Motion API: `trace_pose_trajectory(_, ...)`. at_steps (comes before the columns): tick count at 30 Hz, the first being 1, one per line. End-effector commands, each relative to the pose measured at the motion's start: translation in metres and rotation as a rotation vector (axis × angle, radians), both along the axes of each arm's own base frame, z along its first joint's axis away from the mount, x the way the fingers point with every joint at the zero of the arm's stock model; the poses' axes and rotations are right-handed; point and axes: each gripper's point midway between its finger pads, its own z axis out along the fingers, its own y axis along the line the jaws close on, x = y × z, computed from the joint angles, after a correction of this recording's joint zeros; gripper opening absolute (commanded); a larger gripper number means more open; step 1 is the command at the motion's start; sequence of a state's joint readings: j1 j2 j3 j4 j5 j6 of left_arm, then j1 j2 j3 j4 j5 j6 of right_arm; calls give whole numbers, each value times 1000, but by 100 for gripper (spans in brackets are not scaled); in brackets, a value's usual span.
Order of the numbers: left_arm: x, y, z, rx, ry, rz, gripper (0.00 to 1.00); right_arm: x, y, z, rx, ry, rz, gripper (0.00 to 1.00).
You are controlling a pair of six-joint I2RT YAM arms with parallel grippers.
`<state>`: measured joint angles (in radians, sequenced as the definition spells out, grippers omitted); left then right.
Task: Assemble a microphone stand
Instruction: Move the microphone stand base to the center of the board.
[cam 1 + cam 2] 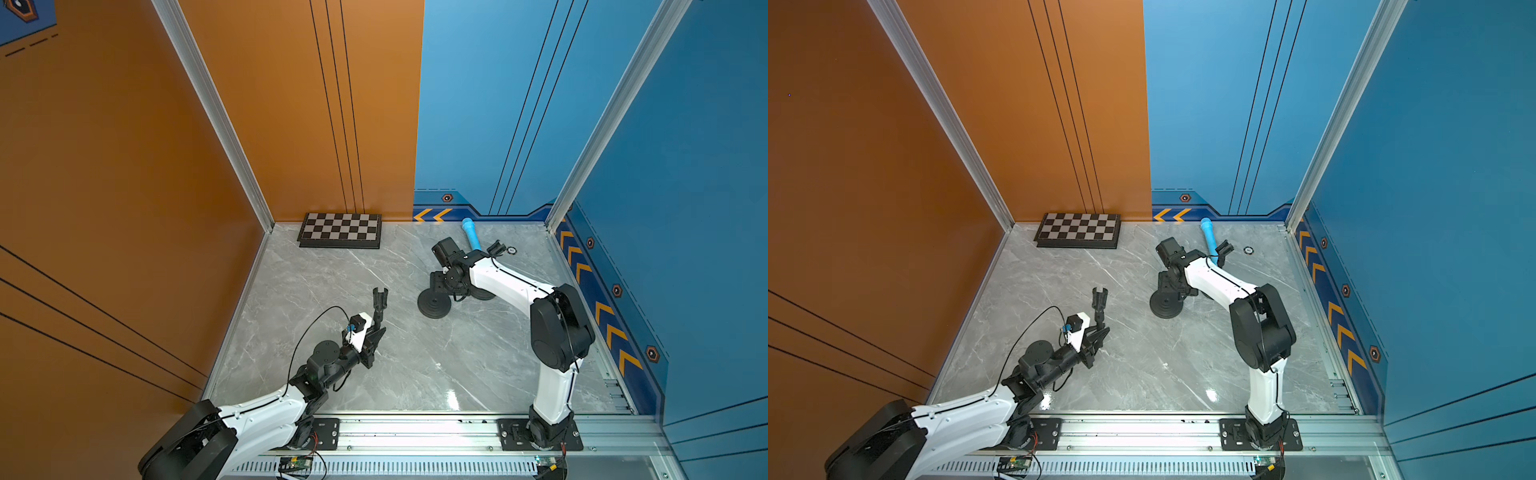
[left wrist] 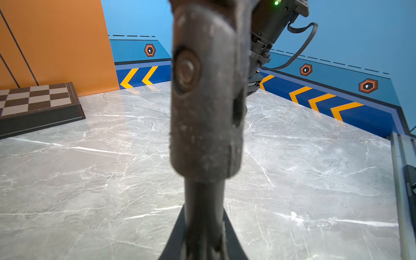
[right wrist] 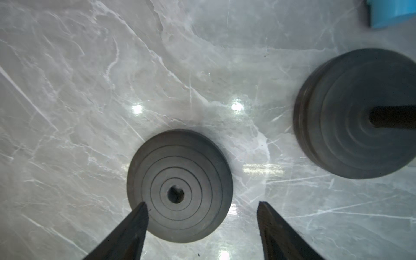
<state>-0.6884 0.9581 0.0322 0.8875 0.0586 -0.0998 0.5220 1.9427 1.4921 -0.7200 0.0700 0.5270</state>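
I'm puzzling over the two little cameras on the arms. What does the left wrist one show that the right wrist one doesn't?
Only the left wrist view: a black clip holder, close up, its stem clamped in the left gripper, plus a chessboard and an orange wall. Only the right wrist view: a holed base, a base with a rod, the edge of a blue object, and the right gripper open by the holed base. Both: the grey marble table.
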Motion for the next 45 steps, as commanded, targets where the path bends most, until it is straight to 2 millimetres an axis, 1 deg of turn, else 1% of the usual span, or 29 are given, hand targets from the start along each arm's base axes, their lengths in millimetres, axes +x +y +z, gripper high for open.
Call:
trace_pose_trajectory(1, 1, 3, 1, 31, -44, 19, 0, -10, -5, -16, -27, 92, 10, 77)
trace_pose_trajectory(4, 1, 3, -2, 42, -39, 16, 0, -12, -8, -28, -50, 114, 13, 77)
trace_pose_trajectory(11, 1, 5, -4, 46, -36, 27, 0, -11, -8, -44, -74, 135, 22, 77)
trace_pose_trajectory(13, 2, 5, -4, 48, -35, 32, 0, -10, -7, -46, -75, 135, 28, 77)
trace_pose_trajectory(15, 2, 5, -5, 48, -34, 31, 0, -13, -7, -59, -80, 168, 32, 76)
trace_pose_trajectory(18, 2, 5, -3, 44, -37, 28, 0, -20, -1, -60, -66, 184, 55, 75)
trace_pose_trajectory(20, 2, 5, -3, 43, -35, 28, 0, -30, 4, -61, -60, 200, 89, 75)
trace_pose_trajectory(22, 2, 5, -3, 43, -36, 27, 0, -42, 6, -68, -55, 234, 115, 75)
trace_pose_trajectory(23, 2, 5, -4, 44, -33, 29, 0, -48, 10, -59, -30, 228, 132, 75)
trace_pose_trajectory(26, 3, 5, -7, 58, -29, 35, 0, -71, 18, -57, -9, 257, 181, 71)
trace_pose_trajectory(30, 4, 3, -9, 68, -24, 26, 0, -105, 24, -47, -29, 248, 251, 71)
trace_pose_trajectory(32, 4, 3, -9, 68, -25, 26, 0, -119, 25, -41, -39, 234, 270, 71)
trace_pose_trajectory(36, 6, 2, -8, 71, -26, 28, 0, -152, 43, -36, -60, 206, 348, 71)
trace_pose_trajectory(38, 5, -1, -8, 71, -21, 13, 0, -158, 47, -30, -77, 172, 370, 72)
trace_pose_trajectory(39, 5, -2, -8, 68, -18, 7, 0, -158, 47, -26, -80, 147, 367, 72)
trace_pose_trajectory(42, 6, -4, -8, 66, -9, 2, 0, -146, 44, -8, -63, 58, 336, 71)
trace_pose_trajectory(45, 5, -5, -5, 38, 0, 1, 0, -136, 44, 15, -22, -13, 326, 72)
